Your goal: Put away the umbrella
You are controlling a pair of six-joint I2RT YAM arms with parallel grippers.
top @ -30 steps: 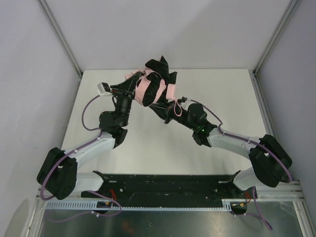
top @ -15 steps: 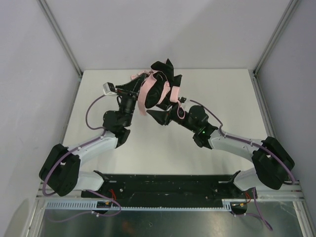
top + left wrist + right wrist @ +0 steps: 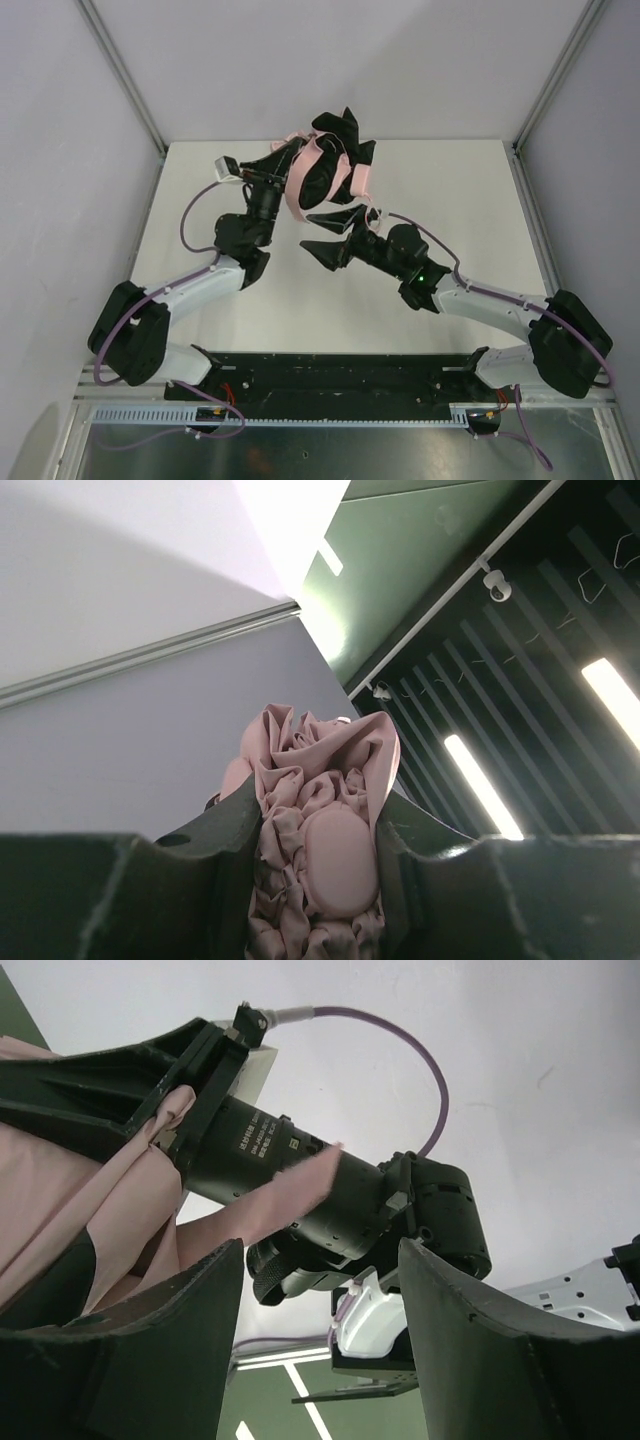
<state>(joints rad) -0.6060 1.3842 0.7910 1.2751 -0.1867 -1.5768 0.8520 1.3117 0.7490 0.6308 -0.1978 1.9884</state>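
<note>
The umbrella (image 3: 300, 190), a crumpled bundle of pale pink fabric with black folds, hangs in the air above the far middle of the table. My left gripper (image 3: 291, 165) is shut on it. In the left wrist view, bunched pink fabric and a smooth pink oval piece (image 3: 340, 862) fill the gap of the left gripper (image 3: 318, 810). My right gripper (image 3: 308, 231) stands open just below and in front of the bundle, with nothing between its fingers. Through the right gripper (image 3: 320, 1250) I see the left wrist, a pink strap (image 3: 290, 1188) across it, and umbrella fabric (image 3: 50, 1190) at the left.
The white table (image 3: 450, 200) is closed in by grey walls on the left, far and right sides. A black base rail (image 3: 330, 375) with both arm mounts runs along the near edge. The two wrists are close together.
The right gripper has opened, let go of the umbrella and drawn back toward me. The left arm has carried the bundle a little right and farther away.
</note>
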